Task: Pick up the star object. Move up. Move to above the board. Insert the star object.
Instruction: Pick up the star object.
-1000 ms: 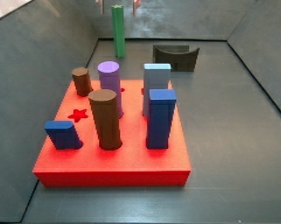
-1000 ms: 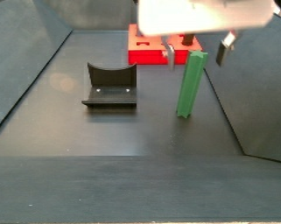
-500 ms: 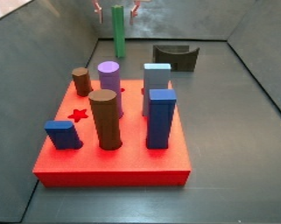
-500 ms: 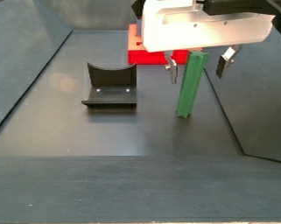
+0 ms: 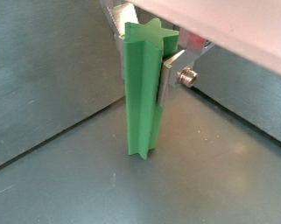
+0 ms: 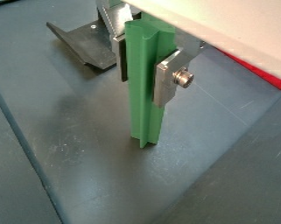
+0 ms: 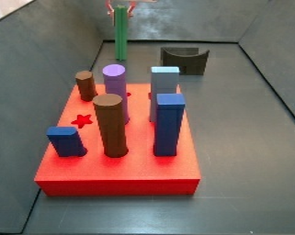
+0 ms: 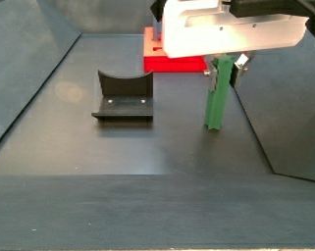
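Note:
The star object is a tall, slim green peg with ridged sides. It stands upright on the dark floor at the far end, and shows in the other side view and in both wrist views. My gripper is down over its top, and its silver fingers press on the peg's upper part from both sides. The gripper also shows in the wrist views. The board is a flat red square block well apart from the peg, with an empty star-shaped hole.
On the board stand a brown round cylinder, a blue square post, a purple cylinder, a pale blue block and two short pegs. The dark fixture stands beside the peg. Grey walls enclose the floor.
The gripper has come down around the top of the green peg and its fingers have closed in onto it. The peg still stands on the floor.

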Robot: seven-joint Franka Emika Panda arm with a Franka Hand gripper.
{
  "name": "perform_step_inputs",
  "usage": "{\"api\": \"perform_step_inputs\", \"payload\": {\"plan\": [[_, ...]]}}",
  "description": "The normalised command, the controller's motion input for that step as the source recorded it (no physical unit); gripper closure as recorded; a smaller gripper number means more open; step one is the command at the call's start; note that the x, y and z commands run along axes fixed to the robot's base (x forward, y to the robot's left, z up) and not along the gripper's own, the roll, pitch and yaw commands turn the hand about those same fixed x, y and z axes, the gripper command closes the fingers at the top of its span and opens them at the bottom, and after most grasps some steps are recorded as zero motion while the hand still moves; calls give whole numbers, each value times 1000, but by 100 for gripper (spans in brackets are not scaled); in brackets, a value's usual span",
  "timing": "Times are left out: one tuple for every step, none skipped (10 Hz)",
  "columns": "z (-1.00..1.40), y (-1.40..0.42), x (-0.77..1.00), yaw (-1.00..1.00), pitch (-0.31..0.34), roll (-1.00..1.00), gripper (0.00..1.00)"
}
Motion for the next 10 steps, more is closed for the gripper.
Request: {"api": "perform_step_inputs", "payload": {"plan": [[0,0,0,0,0,0,100],[0,0,0,0,0,0,100],[0,0,0,0,0,0,100],[0,0,0,0,0,0,100],[0,0,0,0,0,0,100],[0,0,0,0,0,0,100],[0,0,0,0,0,0,100],[0,0,0,0,0,0,100],[0,0,0,0,0,0,100],[0,0,0,0,0,0,100]]}}
